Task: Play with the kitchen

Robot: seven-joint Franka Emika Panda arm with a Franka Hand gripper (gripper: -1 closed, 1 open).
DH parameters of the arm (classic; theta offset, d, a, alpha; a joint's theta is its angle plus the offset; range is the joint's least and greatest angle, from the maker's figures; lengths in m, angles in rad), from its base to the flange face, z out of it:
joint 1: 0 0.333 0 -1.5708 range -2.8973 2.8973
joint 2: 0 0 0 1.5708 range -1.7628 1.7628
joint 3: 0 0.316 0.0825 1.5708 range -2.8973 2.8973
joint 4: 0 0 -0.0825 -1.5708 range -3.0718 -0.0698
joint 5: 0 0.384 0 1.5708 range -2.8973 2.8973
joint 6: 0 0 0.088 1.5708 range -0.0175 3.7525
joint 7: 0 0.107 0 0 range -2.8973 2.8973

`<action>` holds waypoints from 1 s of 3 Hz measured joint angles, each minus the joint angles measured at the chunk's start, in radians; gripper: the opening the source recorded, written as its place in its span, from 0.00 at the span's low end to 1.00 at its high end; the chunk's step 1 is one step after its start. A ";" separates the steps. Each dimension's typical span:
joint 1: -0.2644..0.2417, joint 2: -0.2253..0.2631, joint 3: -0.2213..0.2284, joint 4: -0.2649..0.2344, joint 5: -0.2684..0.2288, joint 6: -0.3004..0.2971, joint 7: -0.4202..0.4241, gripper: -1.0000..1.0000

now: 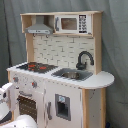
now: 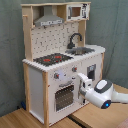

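Kitchen [image 1: 57, 75] fills the first exterior view, standing before a grey curtain; your arm's white body [image 1: 7, 97] sits low beside its oven door [image 1: 27, 105], fingers hidden, so you cannot tell their state. In the second exterior view, your gripper [image 2: 81, 80] is in front of the oven door [image 2: 65, 95], beneath the knobs [image 2: 56, 76]; pushing on could shove the kitchen backward.

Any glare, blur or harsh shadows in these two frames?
First exterior view: soft all over, even lighting, mild sheen in the sink, arm cropped at the frame's left edge. Second exterior view: also soft, light catches the white arm shell; only faint shadow under the grey hood of the kitchen.
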State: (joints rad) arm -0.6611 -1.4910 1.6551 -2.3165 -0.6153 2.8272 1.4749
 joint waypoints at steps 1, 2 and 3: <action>-0.057 0.000 0.000 0.000 0.000 0.037 0.075 1.00; -0.128 0.000 0.020 -0.006 -0.042 0.084 0.051 1.00; -0.155 0.000 0.002 0.001 -0.042 0.123 -0.038 1.00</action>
State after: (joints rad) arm -0.8161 -1.4911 1.6575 -2.3153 -0.6577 2.9505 1.4364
